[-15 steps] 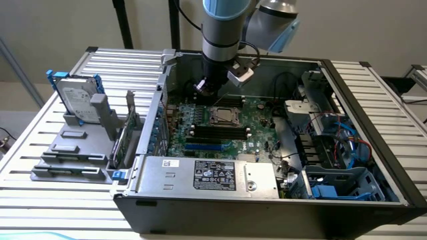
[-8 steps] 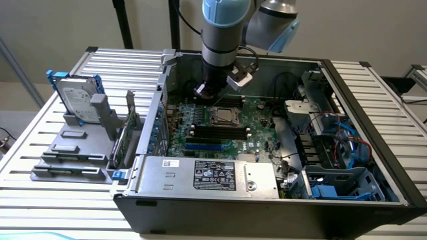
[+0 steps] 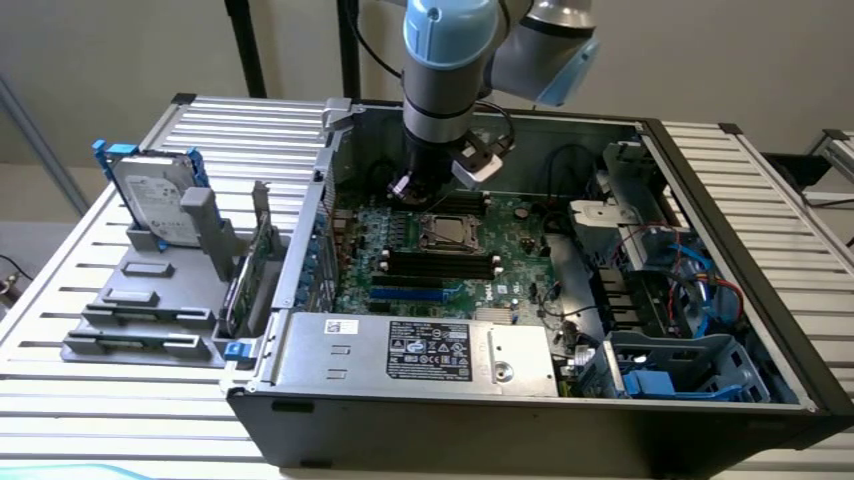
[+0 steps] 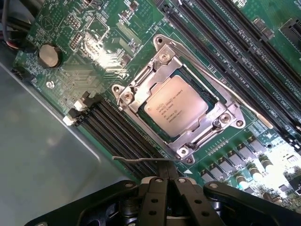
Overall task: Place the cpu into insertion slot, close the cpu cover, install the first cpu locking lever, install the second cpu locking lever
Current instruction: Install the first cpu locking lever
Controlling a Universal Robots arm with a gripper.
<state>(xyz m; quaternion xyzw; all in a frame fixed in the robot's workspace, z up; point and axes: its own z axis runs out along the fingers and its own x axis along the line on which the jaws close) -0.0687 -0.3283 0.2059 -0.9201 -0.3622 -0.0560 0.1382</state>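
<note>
Near the closed pincer (image 4: pixel 167 181), one cpu (image 4: pixel 176 107) lies under one lowered cpu cover (image 4: pixel 141 92).

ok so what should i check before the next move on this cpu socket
1. cpu seated in the insertion slot: ok, it lies flat inside the frame.
2. cpu cover down over the chip: ok, its window frames the chip.
3. long lever latched: not ok. It stands raised, its free end sticking out past the cover.
4. thin lever end latched: not ok, it stands free of the socket, close to the fingertips.
5. gripper shut: ok, the fingers are together.
6. gripper touching the thin lever end: cannot tell.
</note>
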